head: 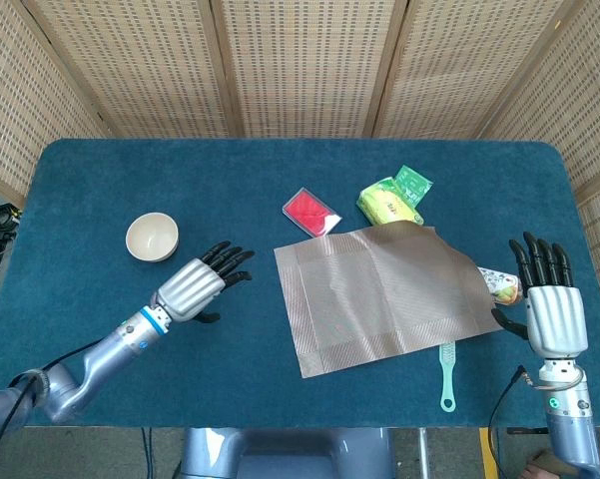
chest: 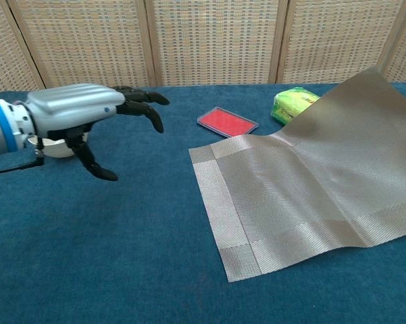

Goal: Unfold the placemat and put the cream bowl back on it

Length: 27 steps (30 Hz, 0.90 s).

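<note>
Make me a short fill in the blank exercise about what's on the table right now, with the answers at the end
1. The cream bowl sits on the blue table, not on the ____.
2. The flat case beside the placemat is coloured ____.
3. The left hand hovers between the cream bowl and the placemat and holds ____.
4. The right hand is at the table's ____ edge, fingers apart.

Missing words: placemat; red; nothing; right

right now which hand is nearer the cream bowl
Left. The left hand hovers just right of the round cream bowl; the right hand is at the table's far right edge.
</note>
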Tool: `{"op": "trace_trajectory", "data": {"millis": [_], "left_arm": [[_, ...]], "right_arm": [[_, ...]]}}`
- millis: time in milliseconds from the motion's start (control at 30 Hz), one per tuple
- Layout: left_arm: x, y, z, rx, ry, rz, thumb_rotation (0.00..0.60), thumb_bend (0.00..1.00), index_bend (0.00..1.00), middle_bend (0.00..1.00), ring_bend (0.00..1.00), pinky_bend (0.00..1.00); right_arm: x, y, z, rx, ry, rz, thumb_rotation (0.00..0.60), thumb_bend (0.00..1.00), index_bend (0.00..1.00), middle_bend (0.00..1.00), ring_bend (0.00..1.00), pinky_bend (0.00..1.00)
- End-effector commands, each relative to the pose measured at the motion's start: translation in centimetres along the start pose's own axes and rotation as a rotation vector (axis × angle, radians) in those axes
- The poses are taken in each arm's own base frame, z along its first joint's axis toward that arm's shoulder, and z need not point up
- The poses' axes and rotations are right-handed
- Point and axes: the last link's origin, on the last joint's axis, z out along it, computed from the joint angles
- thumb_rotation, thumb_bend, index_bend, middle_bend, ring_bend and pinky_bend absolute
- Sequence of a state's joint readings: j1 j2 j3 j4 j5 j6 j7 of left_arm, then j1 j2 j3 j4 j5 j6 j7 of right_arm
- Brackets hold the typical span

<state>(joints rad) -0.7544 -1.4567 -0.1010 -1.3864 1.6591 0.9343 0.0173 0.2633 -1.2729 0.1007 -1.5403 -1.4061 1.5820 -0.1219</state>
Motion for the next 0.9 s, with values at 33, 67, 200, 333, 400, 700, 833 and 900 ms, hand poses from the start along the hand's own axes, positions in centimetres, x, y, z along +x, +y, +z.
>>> {"op": "trace_trajectory", "data": {"millis": [33,67,200,333,400,700,833,900], "left_arm": [[-1.0,1.7,3.3,-0.07,-0.014,0.07,0.6,0.0,0.28,0.0,0.0,0.0],[-1.2,1.9,4.0,-0.08,-0.015,0.083,0.6,0.0,0.3,0.0,0.0,0.0],[-2.2,2.8,6.4,-0.115,-0.013,0.107,0.6,0.0,0.32,0.0,0.0,0.0],[-3.1,4.0,8.2,-0.168,-0.015,0.144,0.6,0.0,0.32,0.0,0.0,0.0],[-3.9,5.1,9.3,-0.206,-0.029,0.184,0.6,0.0,0.33,0.0,0.0,0.0],[-5.5,7.2,11.1,-0.245,-0.059,0.207,0.6,0.0,0.34,0.0,0.0,0.0],[-5.5,7.6,11.4,-0.251,-0.054,0.213,0.6,0.0,0.34,0.0,0.0,0.0],[-5.6,7.6,11.5,-0.25,-0.055,0.216,0.6,0.0,0.34,0.0,0.0,0.0]], "right_arm": [[-0.6,-0.1,-0.4,-0.002,0.011,0.008,0.6,0.0,0.0,0.0,0.0,0.0],[-0.6,-0.1,-0.4,-0.003,0.019,0.011,0.6,0.0,0.0,0.0,0.0,0.0],[-0.6,-0.1,-0.6,-0.004,0.033,0.013,0.6,0.0,0.0,0.0,0.0,0.0],[-0.5,0.1,-0.7,-0.006,0.036,0.028,0.6,0.0,0.0,0.0,0.0,0.0],[-0.2,0.3,-0.6,-0.009,0.045,0.037,0.6,0.0,0.0,0.0,0.0,0.0],[0.2,0.5,-0.8,-0.014,0.044,0.037,0.6,0.0,0.0,0.0,0.0,0.0],[0.3,0.5,-0.8,-0.019,0.04,0.044,0.6,0.0,0.0,0.0,0.0,0.0],[0.4,0.5,-0.8,-0.019,0.041,0.045,0.6,0.0,0.0,0.0,0.0,0.0]]}}
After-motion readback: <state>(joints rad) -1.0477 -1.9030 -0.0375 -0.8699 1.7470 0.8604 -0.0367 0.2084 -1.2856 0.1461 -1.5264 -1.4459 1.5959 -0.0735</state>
